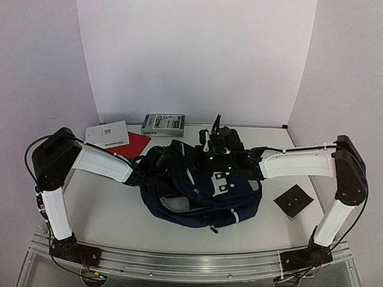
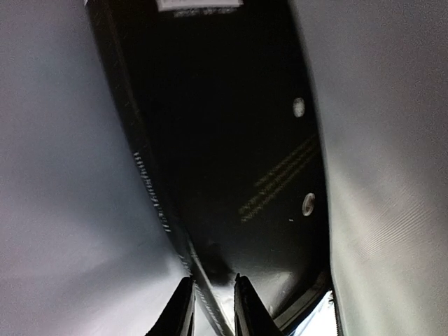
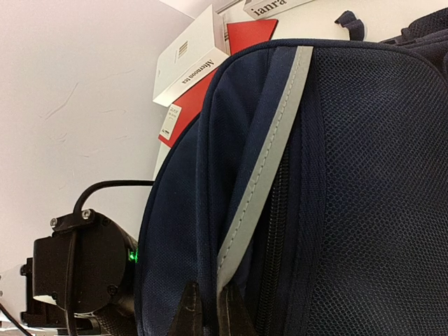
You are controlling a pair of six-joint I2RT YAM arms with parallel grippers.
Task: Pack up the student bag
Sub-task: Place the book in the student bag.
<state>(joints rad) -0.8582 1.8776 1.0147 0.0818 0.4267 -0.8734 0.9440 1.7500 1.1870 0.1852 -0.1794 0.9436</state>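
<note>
The student bag (image 1: pixel 203 194), navy with a grey stripe (image 3: pixel 269 147), lies in the middle of the table with its top opening facing left. My left gripper (image 2: pixel 211 280) is deep inside the bag, between walls of grey lining (image 2: pixel 63 175). Its fingers are closed on the near edge of a flat black book (image 2: pixel 238 140). In the top view the bag's rim hides those fingers and only the left wrist (image 1: pixel 146 168) shows. My right gripper (image 3: pixel 208 288) is shut on a fold of navy fabric beside the grey stripe, on the bag's upper edge (image 1: pixel 200 160).
Behind the bag on the left lie a white booklet (image 1: pixel 108 134), a red book (image 1: pixel 136 143) and a grey box printed "ianra" (image 1: pixel 163 124). A black square pad (image 1: pixel 293 201) lies to the bag's right. White walls close in the table on three sides.
</note>
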